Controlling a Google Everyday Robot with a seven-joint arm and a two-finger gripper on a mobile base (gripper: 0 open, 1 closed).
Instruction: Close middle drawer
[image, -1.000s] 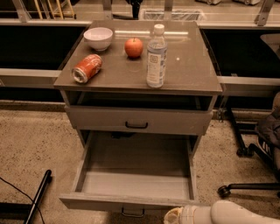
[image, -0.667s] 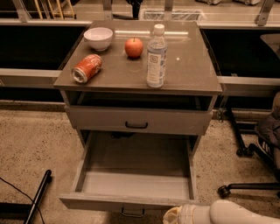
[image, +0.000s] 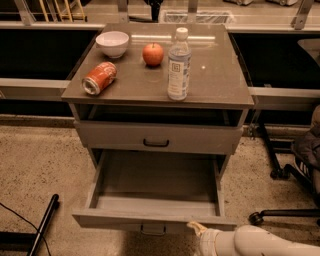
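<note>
The grey square-topped cabinet (image: 215, 75) has its wide shallow grey middle drawer (image: 125, 219) pulled far out, so the closing is all left to do, I judge. My white arm (image: 260, 243) lies low at the bottom right. My gripper (image: 198, 230) is at the drawer's front panel (spread or pressed together, I cannot tell).

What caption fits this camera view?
Gripper by the front of the pulled-out middle drawer; can, bowl, apple, bottle on cabinet top.
</note>
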